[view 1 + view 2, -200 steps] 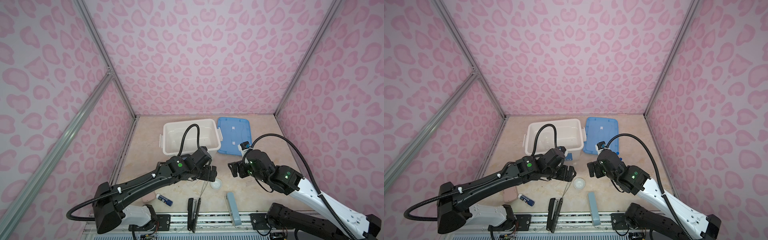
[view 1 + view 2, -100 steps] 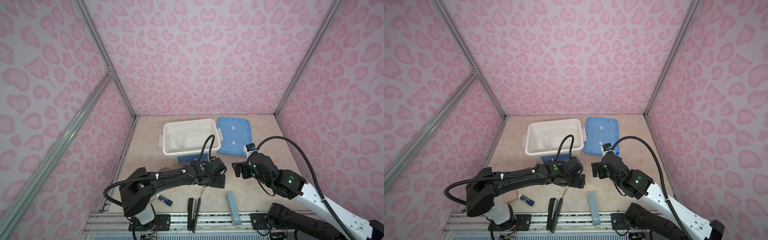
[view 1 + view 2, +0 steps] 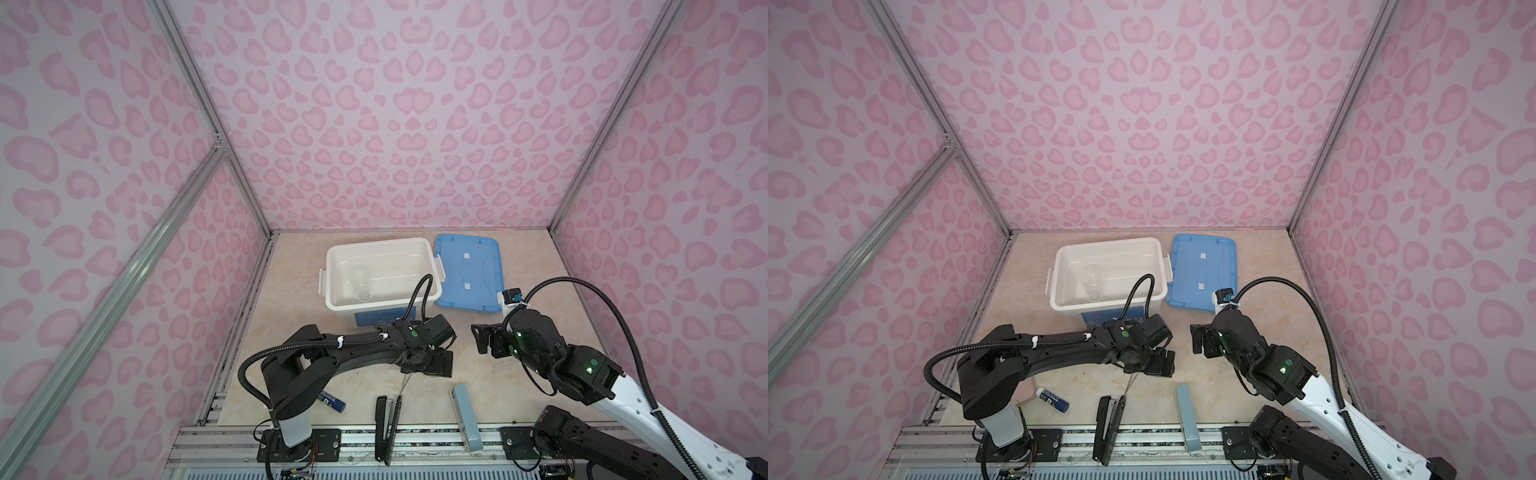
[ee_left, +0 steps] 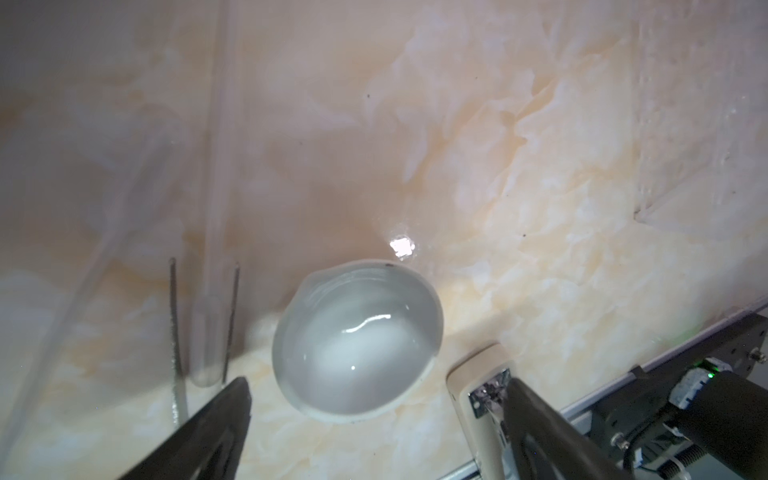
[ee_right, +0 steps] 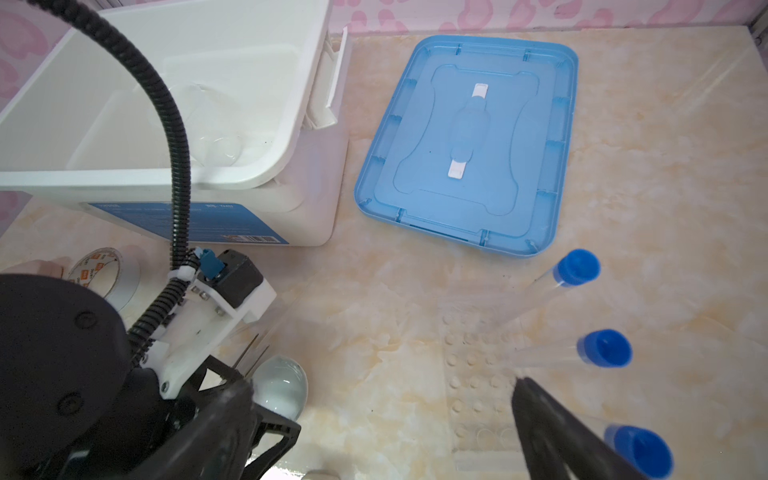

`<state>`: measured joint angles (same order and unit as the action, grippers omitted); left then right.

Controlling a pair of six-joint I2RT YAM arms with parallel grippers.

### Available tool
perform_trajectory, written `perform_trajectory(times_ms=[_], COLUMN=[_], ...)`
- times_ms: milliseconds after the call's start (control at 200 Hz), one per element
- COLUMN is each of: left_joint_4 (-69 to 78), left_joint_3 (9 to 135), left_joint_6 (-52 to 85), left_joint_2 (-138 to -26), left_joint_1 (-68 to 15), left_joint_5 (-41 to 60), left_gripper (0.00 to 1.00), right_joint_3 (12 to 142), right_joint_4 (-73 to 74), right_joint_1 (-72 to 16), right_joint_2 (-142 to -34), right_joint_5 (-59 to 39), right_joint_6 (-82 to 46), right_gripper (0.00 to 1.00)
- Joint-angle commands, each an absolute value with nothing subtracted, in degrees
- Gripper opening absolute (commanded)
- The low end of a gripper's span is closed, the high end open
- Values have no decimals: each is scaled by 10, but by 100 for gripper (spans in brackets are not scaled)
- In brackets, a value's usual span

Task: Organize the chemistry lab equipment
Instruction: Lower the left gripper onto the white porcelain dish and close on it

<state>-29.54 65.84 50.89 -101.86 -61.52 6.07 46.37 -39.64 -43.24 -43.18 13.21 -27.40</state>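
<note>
First, on the beige marbled tabletop [image 3: 282, 299], a black metal stapler [image 3: 384, 428] and a pale-blue plastic stapler [image 3: 463, 411] are lying on the near side of the left pincer [image 3: 432, 365]. A white-and-blue glue stick [image 3: 332, 402] is lying off toward that arm's base.

The left pincer is hovering low with its jaws standing wide apart and is gripping nothing. In the left wrist view the small round white dish [image 4: 357, 336] is resting on the tabletop between the two fingers, clear of both. A thin clear plastic dropper [image 4: 205, 340] is lying just outside one finger, flanked by two thin dark lines that cannot be identified.

The right pincer [image 3: 1200, 338] is facing the left pincer across the dish, its jaws likewise spread fully and empty. In the right wrist view three long clear tubes with blue caps [image 5: 606, 347] are showing beside one of its fingers, their bodies running toward a clear dimpled plastic rack [image 5: 478, 361]. Whether they are seated in it cannot be told.

A grey tape roll [image 5: 102, 270] is showing past the left pincer's wrist, just in front of a white rectangular plastic bin [image 3: 374, 305]. This bin is standing open beyond both pincers and is holding small clear glass pieces [image 3: 359, 276]. A flat blue plastic lid [image 3: 467, 270] is lying just beside it.
</note>
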Motion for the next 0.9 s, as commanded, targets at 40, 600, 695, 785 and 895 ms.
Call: perform_trajectory(times_ms=[40, 600, 695, 785, 895], left_joint_4=[-285, -292, -306, -327, -346], left_joint_3=[669, 726, 741, 747, 746], left_joint_6=[502, 472, 462, 453, 437], left_joint_2=[-1028, -1089, -1102, -1105, -1103], left_joint_1=[-614, -616, -617, -621, -631], left_joint_5=[71, 43, 23, -5, -35], left_gripper=[96, 95, 95, 95, 93], right_joint_3=[458, 455, 460, 462, 464], right_joint_4=[-397, -419, -422, -423, -421], right_joint_1=[-426, -395, -391, -390, -390], right_joint_2=[-427, -427, -429, -430, -427], right_joint_5=[129, 110, 105, 104, 103], right_joint_6=[-269, -256, -253, -253, -254], right_gripper=[98, 98, 98, 98, 97])
